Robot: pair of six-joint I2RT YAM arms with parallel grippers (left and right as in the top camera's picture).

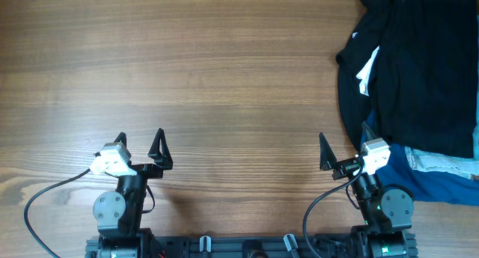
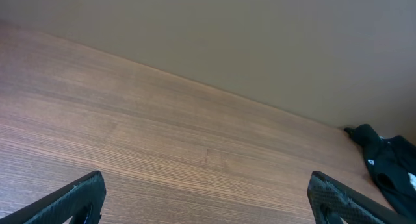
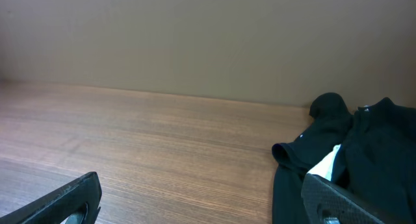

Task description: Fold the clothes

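We see the wooden table (image 1: 187, 78) first. At its far right corner the black garment (image 1: 426, 71) lies crumpled, its long axis running from the table's far edge toward the near edge. A bright-blue garment (image 1: 434, 187) and a light-denim garment (image 1: 441, 162) lie under its near end. At the table's near edge, the left gripper (image 1: 139, 136) and right gripper (image 1: 343, 132) both stand with fingers apart. The white label (image 1: 367, 72) faces the table's middle, and we cannot read any writing on it.
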